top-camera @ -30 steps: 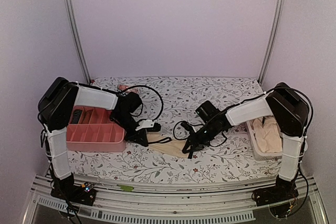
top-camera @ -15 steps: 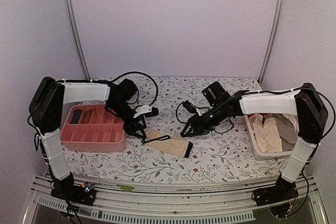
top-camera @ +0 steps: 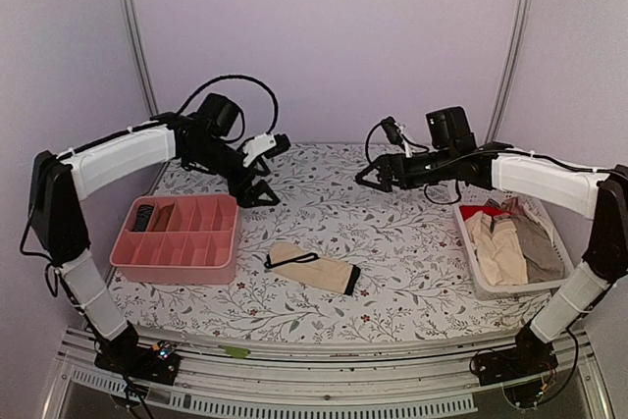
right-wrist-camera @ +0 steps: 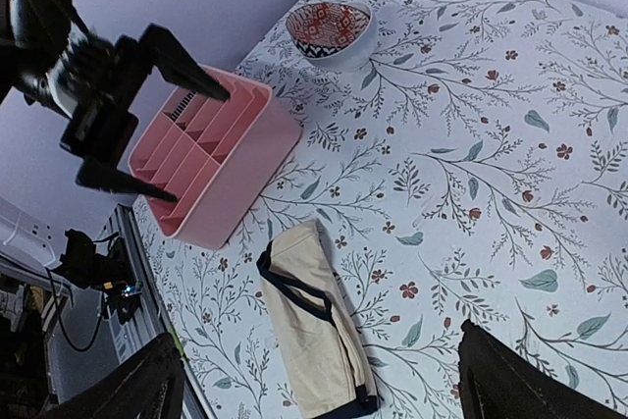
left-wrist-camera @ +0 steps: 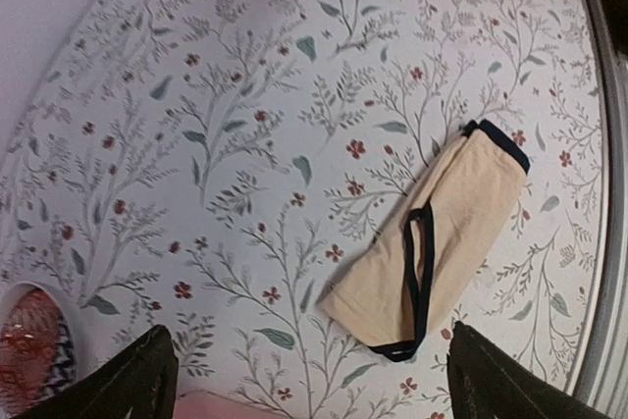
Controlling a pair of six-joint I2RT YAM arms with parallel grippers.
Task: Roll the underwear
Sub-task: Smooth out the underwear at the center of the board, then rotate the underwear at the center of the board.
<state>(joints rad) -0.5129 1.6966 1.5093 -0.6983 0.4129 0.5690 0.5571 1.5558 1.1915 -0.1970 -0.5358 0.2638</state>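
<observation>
Far left first: the pink divided plastic tray (top-camera: 177,242) sits by the worktop's (top-camera: 402,242) left edge, towards the near-left corner. A small patterned bowl (right-wrist-camera: 331,31) is tucked into the far-left corner. The left jaws hang in the air above the far side, just past the tray's far right corner. They are spread wide, with the two dark fingers (left-wrist-camera: 147,380) well apart and nothing between them.

Centre now: the folded beige underwear with black trim (top-camera: 312,267) lies flat near the middle, a little towards the near edge. It is a slanted oblong, with a black loop across one end and a black band on the other. It touches nothing. Bare floral cloth runs all round it, with a clear strip between it and the tray and a broader stretch on its right.

The right jaws are aloft too, over the far side right of centre, gaping wide and empty.

At the right edge, a white plastic basket (top-camera: 472,272) holds more beige and cream garments (top-camera: 500,247) in a heap.
</observation>
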